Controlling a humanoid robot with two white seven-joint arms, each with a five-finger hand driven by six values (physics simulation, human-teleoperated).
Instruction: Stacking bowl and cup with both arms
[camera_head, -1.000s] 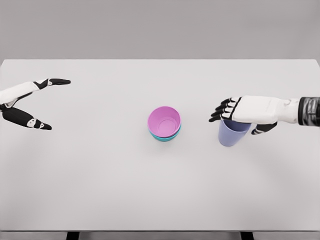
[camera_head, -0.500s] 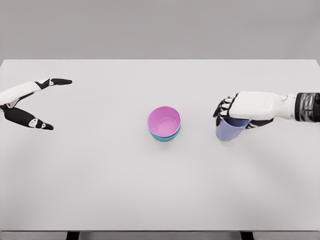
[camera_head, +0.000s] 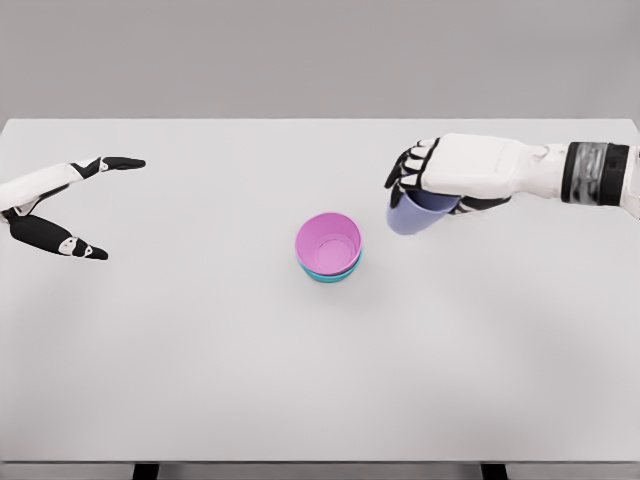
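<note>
Right hand grips a lavender cup from above, fingers curled over its rim, holding it off the white table just right of the stack: a pink bowl nested in a teal bowl at the centre. Left hand rests far left, fingers spread, holding nothing. Risk: a loose rim grip could let the cup tilt or slip, and an off-centre descent might clip the pink rim and shove the stack.
</note>
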